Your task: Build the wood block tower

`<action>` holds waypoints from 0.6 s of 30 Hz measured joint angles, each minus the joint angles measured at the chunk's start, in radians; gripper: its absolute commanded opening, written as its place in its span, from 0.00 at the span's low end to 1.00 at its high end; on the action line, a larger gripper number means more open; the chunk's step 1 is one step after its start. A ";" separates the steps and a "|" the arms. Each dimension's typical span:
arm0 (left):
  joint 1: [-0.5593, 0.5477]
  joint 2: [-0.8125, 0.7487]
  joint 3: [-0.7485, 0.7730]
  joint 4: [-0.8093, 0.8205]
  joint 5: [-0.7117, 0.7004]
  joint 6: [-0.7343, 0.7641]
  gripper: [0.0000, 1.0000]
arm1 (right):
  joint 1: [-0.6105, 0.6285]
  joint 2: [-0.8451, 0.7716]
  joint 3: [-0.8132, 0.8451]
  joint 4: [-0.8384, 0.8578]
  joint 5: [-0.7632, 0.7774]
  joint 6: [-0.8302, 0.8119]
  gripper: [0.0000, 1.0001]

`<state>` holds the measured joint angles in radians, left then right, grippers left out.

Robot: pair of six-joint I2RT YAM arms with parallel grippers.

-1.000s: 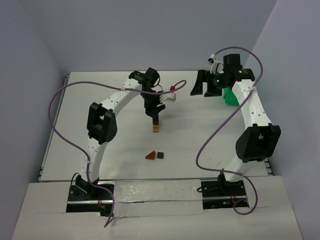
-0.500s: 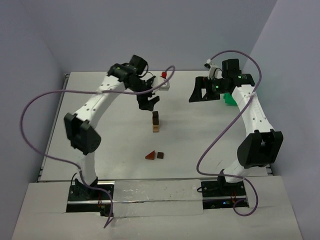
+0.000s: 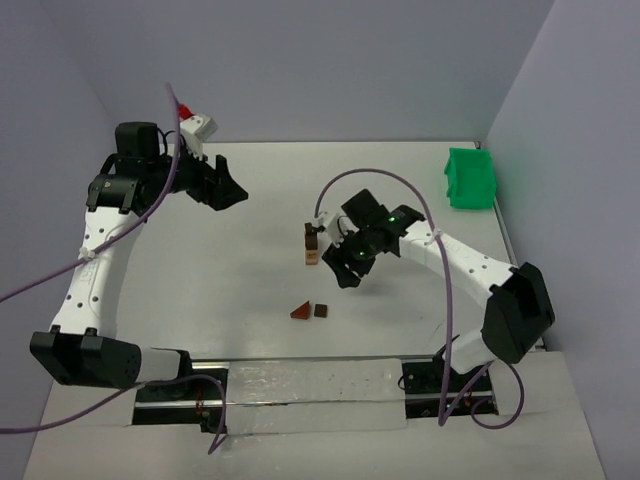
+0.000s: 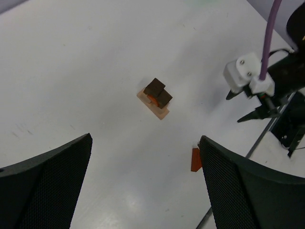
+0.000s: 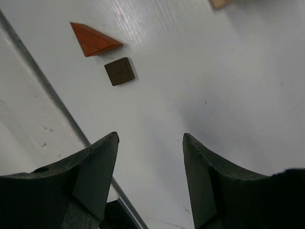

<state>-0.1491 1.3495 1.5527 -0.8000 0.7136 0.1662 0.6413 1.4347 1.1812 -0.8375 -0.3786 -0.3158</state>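
Observation:
The wood block tower (image 3: 312,245) stands mid-table, a light tan base with dark brown blocks on top; it also shows in the left wrist view (image 4: 156,97). A reddish-brown wedge (image 3: 301,312) and a dark brown cube (image 3: 321,310) lie side by side in front of it, and both show in the right wrist view: the wedge (image 5: 94,39) and the cube (image 5: 119,71). My right gripper (image 3: 345,267) is open and empty, just right of the tower, above the table. My left gripper (image 3: 228,193) is open and empty, raised at the far left.
A green bin (image 3: 468,178) sits at the back right corner. The table's front edge runs as a metal rail (image 3: 310,365) between the arm bases. A purple cable (image 3: 370,180) arches over the right arm near the tower.
My left arm has swung away from the tower to the far left, leaving the dark block on top. My right arm has come down from the back right to beside the tower.

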 measured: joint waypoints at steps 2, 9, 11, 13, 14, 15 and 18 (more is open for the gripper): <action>0.045 -0.027 -0.055 0.033 0.008 -0.073 0.99 | 0.042 0.043 -0.035 0.036 0.042 0.006 0.63; 0.182 -0.191 -0.208 0.111 0.036 -0.207 0.99 | 0.173 0.146 -0.070 0.117 0.135 0.036 0.60; 0.186 -0.216 -0.213 0.130 0.052 -0.226 0.99 | 0.193 0.178 -0.068 0.136 0.161 0.050 0.60; 0.191 -0.226 -0.220 0.154 0.066 -0.242 0.99 | 0.214 0.210 -0.066 0.154 0.188 0.064 0.60; 0.197 -0.227 -0.227 0.164 0.072 -0.250 0.99 | 0.226 0.223 -0.066 0.161 0.201 0.069 0.61; 0.203 -0.227 -0.233 0.169 0.076 -0.257 0.99 | 0.239 0.234 -0.066 0.165 0.211 0.073 0.61; 0.218 -0.220 -0.245 0.173 0.085 -0.269 0.99 | 0.279 0.262 -0.065 0.176 0.235 0.082 0.61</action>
<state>0.0685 1.1295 1.3076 -0.6266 0.7990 -0.1028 0.9200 1.6966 1.1162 -0.6616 -0.1438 -0.2335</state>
